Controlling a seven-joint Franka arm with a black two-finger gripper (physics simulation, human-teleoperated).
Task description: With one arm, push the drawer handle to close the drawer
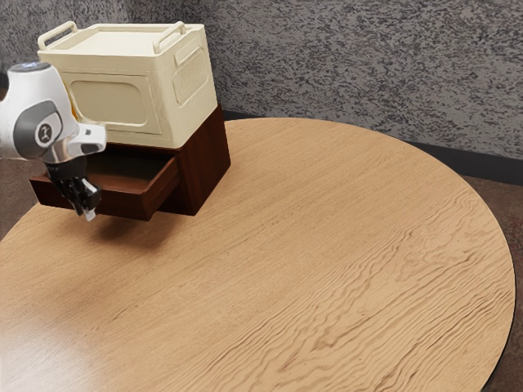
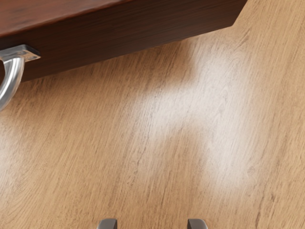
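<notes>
Gripper [image 1: 88,212] hangs in front of the drawer [image 1: 131,206], near its handle [image 2: 15,71].

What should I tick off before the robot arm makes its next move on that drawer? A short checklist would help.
1. Drawer needs closing: ok, it stands pulled out of the dark wood cabinet.
2. Gripper touching the metal handle: not ok, the handle lies off to one side of the fingertips.
3. Fingers together for a push, probably steadier: not ok, they stand apart.
4. Cream storage box resting on the cabinet: ok.
5. Drawer's inside free of obstructions: cannot tell, partly hidden.
</notes>
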